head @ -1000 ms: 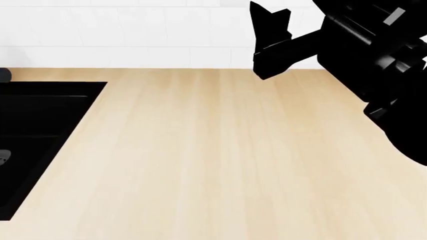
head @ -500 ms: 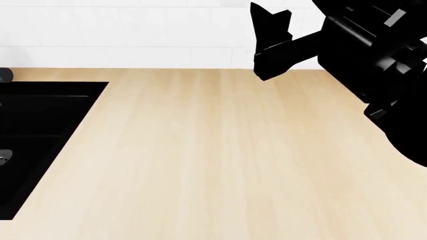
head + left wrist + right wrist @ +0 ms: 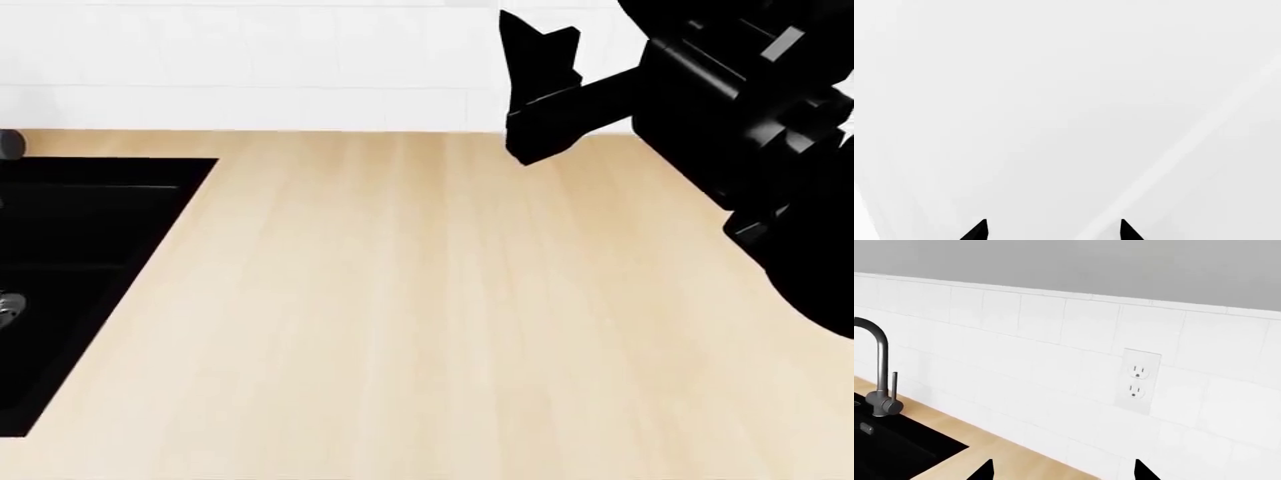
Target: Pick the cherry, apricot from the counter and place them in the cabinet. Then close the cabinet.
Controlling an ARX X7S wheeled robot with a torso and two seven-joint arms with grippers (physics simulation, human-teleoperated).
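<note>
Right claw (image 3: 541,95) is hanging spread and empty above the counter (image 3: 400,320), left claw (image 3: 1053,231) spread too. No cherry or apricot anywhere in sight, so it could end up grabbing blind near the sink (image 3: 67,280).

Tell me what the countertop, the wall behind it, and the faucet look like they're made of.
The counter looks like light matte wood or wood-look laminate: pale beige with long grain streaks. The wall appears to be glossy white ceramic tile, going by its grid of grout lines. The faucet looks like brushed grey metal, with a soft sheen along its curved spout. These are simulator renders, so all three are surface looks only.
</note>
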